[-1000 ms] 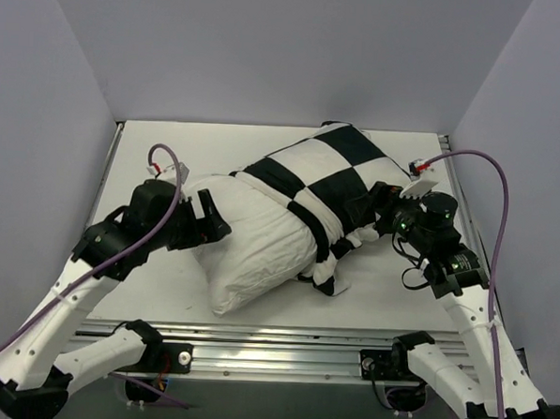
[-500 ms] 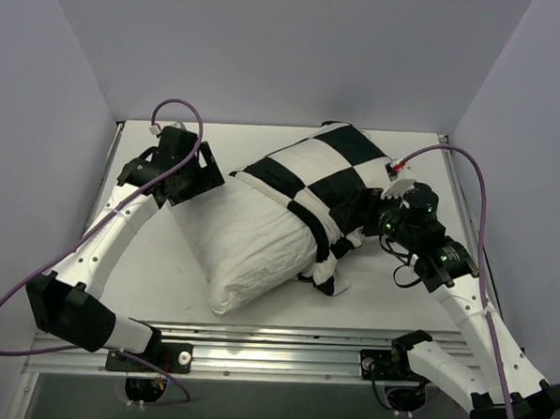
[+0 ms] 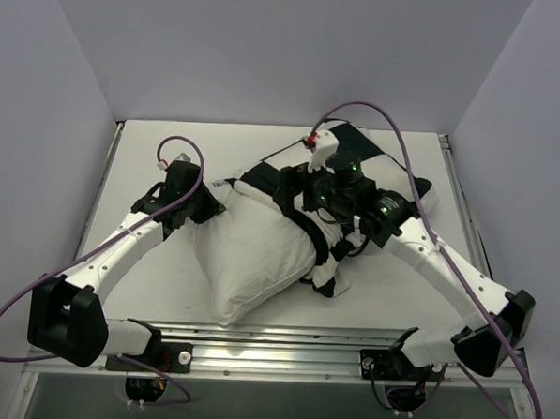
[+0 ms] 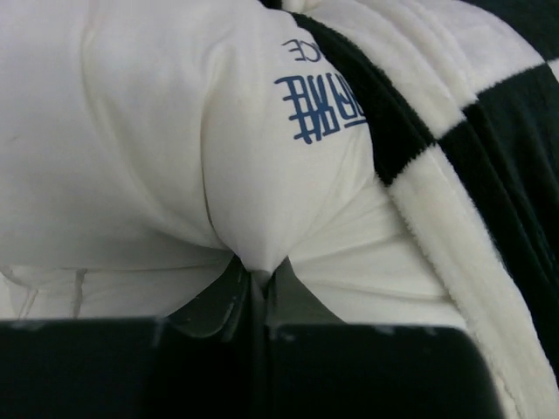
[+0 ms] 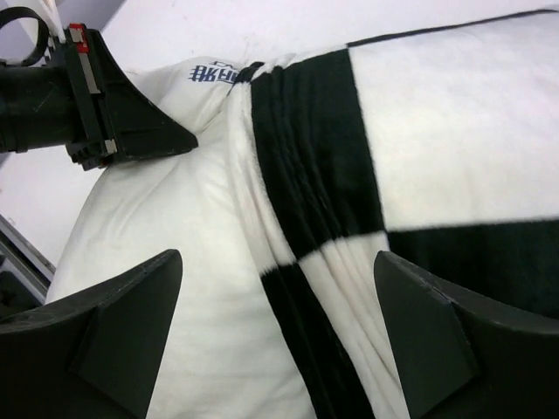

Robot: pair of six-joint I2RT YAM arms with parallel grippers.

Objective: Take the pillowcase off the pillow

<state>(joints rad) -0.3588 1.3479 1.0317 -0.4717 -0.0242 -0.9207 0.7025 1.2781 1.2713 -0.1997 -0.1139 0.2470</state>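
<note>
The white pillow [image 3: 254, 255] lies slantwise on the table, its near half bare. The black and white checkered pillowcase [image 3: 384, 160] still covers its far half, with the hem bunched in folds [image 3: 326, 257] across the middle. My left gripper [image 3: 211, 202] is shut on a pinch of the pillow's far-left corner [image 4: 262, 236], next to a blue printed mark [image 4: 323, 105]. My right gripper [image 3: 293, 188] hovers open above the bunched hem [image 5: 306, 262]. Its fingers [image 5: 131, 305] straddle the line between white pillow [image 5: 175, 227] and pillowcase [image 5: 454, 131]. The left gripper [image 5: 131, 131] shows in the right wrist view.
The white table [image 3: 151, 165] is boxed in by grey walls on the left, back and right. A metal rail [image 3: 282, 346] runs along the near edge. Purple cables [image 3: 396, 140] arch over both arms.
The left gripper came down onto the pillow's far-left corner and shut on it. The right arm swung left from the pillowcase's right side to above the bunched hem, staying open.
</note>
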